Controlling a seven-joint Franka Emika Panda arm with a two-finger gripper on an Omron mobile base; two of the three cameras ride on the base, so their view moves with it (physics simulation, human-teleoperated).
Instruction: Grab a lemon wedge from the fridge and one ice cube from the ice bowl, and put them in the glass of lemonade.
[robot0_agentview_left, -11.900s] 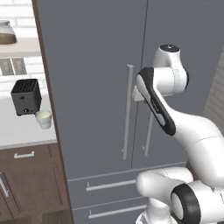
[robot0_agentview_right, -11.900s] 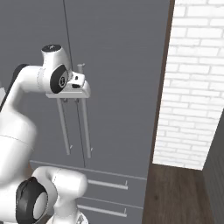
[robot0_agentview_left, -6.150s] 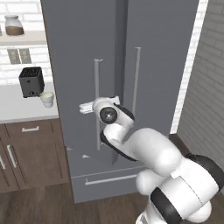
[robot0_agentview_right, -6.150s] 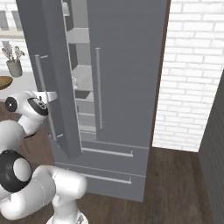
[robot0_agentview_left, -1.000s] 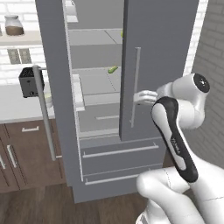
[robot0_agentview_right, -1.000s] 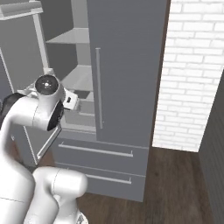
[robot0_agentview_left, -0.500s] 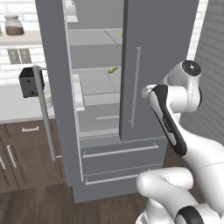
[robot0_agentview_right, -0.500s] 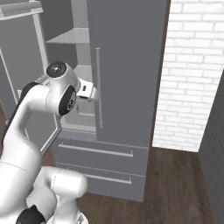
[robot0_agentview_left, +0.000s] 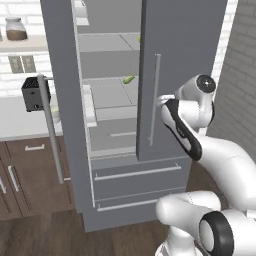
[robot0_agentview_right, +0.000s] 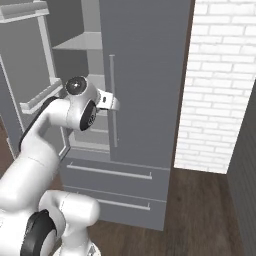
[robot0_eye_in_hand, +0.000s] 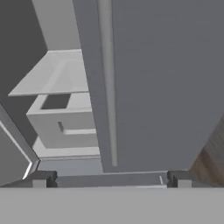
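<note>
The grey fridge (robot0_agentview_left: 185, 45) has its left door (robot0_agentview_left: 65, 125) swung wide open and its right door shut. A tiny yellow-green lemon wedge (robot0_agentview_left: 129, 79) lies on a middle shelf inside. My gripper (robot0_agentview_right: 114, 104) hovers just in front of the right door's vertical handle (robot0_agentview_right: 113, 100), open, with nothing between its fingers. In the hand view the gripper (robot0_eye_in_hand: 111, 180) faces that handle bar (robot0_eye_in_hand: 107, 83) and the fridge's lower shelf and bin (robot0_eye_in_hand: 65, 118). A whitish glass of lemonade (robot0_agentview_left: 54, 115) peeks out on the counter behind the open door's handle. The ice bowl is out of view.
A black toaster (robot0_agentview_left: 33, 93) sits on the white counter above dark brown cabinets (robot0_agentview_left: 30, 175). Two fridge drawers (robot0_agentview_left: 135, 172) lie below the doors. A white brick wall (robot0_agentview_right: 220, 85) rises right of the fridge. The open door's bar handle (robot0_agentview_left: 50, 130) juts toward me.
My hand has barely moved, still beside the shut right door's handle. The left door stays open.
</note>
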